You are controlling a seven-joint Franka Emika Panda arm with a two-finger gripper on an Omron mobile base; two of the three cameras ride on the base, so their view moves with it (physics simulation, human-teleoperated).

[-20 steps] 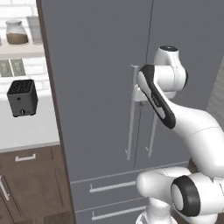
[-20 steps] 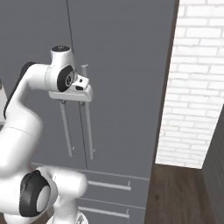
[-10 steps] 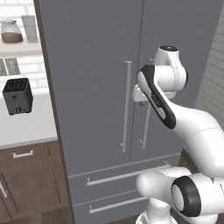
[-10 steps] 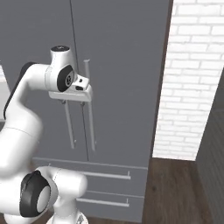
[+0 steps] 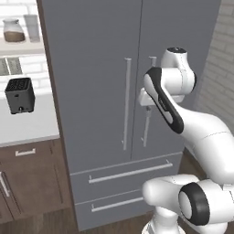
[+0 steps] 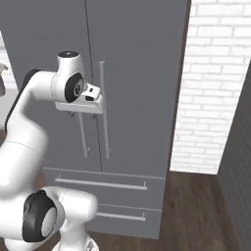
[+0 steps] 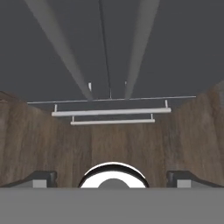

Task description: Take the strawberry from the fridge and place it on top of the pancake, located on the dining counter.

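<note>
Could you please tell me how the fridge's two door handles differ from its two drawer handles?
The door handles stand vertical, side by side along the centre seam of the fridge; the drawer handles lie horizontal, one above the other. In the left base view the arm crosses the right door handle and part of the lower drawer handle. All are slim silver bars.

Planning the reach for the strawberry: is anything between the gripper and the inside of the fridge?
Yes. The fridge has both doors shut; the open gripper points down along its front, holding nothing.
</note>
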